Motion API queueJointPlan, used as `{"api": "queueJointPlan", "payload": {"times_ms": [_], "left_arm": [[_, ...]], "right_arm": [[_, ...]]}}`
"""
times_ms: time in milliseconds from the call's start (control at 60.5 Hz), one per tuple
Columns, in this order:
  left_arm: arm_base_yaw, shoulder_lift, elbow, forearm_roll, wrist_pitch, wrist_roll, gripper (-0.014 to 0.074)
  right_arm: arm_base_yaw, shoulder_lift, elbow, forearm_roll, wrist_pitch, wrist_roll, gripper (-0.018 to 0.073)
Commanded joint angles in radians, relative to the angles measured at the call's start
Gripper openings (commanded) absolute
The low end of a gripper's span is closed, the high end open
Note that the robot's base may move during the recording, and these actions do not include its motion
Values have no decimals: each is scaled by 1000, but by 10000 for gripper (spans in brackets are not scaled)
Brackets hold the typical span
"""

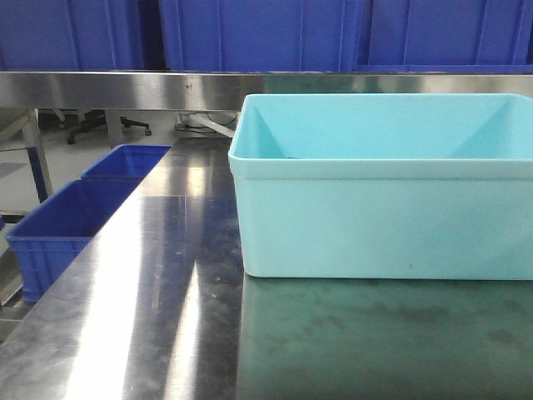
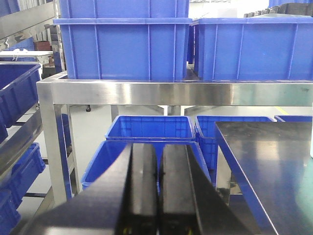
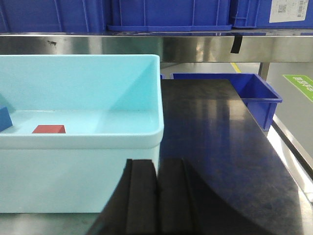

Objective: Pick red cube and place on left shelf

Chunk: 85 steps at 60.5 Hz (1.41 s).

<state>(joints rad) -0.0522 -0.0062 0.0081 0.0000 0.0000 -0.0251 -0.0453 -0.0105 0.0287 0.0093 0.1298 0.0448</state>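
The red cube (image 3: 49, 129) lies on the floor of the light-blue bin (image 3: 146, 134), near its left side in the right wrist view; the front view shows the light-blue bin (image 1: 383, 221) but its wall hides the cube. My right gripper (image 3: 157, 164) is shut and empty, hanging in front of the bin's near right corner. My left gripper (image 2: 159, 147) is shut and empty, off the table's left edge over blue crates. The steel shelf (image 2: 161, 93) spans the back, carrying blue crates.
A blue block (image 3: 5, 119) sits at the bin's left edge. Blue crates (image 1: 75, 221) stand on the floor left of the steel table (image 1: 158, 283). More blue crates (image 1: 258, 33) fill the shelf top. Another blue crate (image 3: 257, 95) stands right of the table.
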Motion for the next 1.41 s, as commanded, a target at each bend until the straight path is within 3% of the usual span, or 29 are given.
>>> {"api": "queueJointPlan", "payload": {"times_ms": [0,1091,1389], "left_arm": [[0,-15,25,0,-83,0,102],[0,-15,25,0,-83,0,102],[0,-15,25,0,-83,0,102]], "right_arm": [[-5,-22,-16,2,-95,-6,22],[-5,-22,-16,-3,-115,-7,22],[-4,4,-34,8,-223,-6,22]]}}
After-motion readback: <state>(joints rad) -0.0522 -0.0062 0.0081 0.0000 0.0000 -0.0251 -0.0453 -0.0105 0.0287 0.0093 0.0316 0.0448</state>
